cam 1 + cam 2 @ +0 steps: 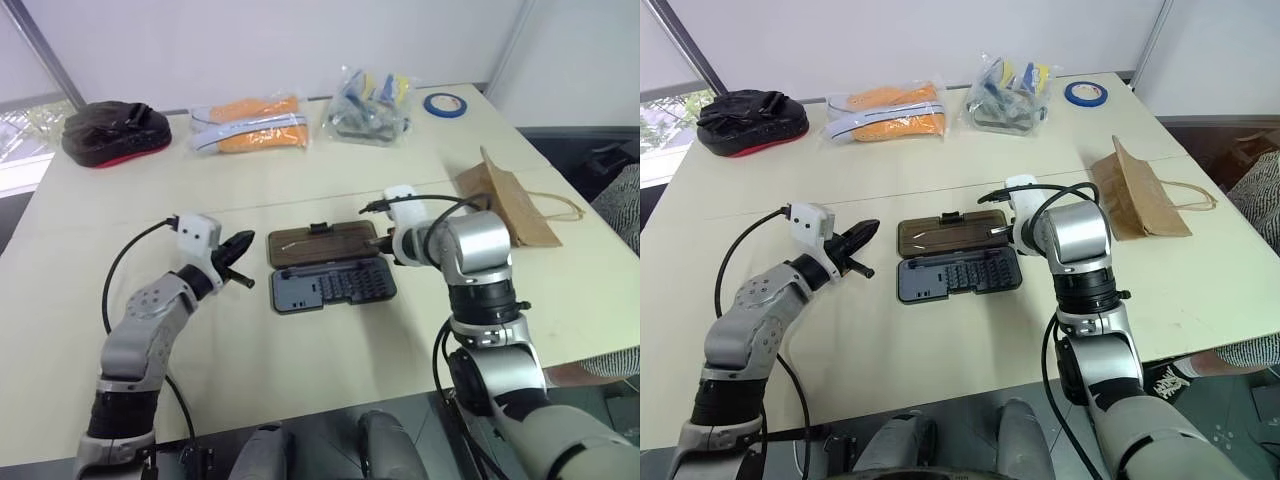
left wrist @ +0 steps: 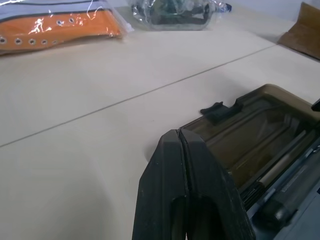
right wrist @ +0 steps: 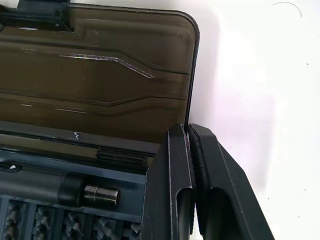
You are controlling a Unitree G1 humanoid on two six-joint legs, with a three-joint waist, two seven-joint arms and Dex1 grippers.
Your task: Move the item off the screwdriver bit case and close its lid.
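My right pincer (image 3: 189, 145) pressed together at the open lid's (image 1: 322, 246) right edge, screwdriver bit case (image 1: 333, 287) at frame center, paper bag (image 1: 507, 205) off it, right of center, my left pincer (image 1: 243, 262) together too

Left hand (image 1: 862, 240) level, pointing inward to the right, fingers pressed together. Right hand (image 3: 189, 137) pitched down, wrist bent, fingers closed, gripping the lid's right edge.

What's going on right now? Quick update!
Both pincers shut: left empty, right gripping the lid's edge. Paper bag already off. Bit case open, nothing blocking.
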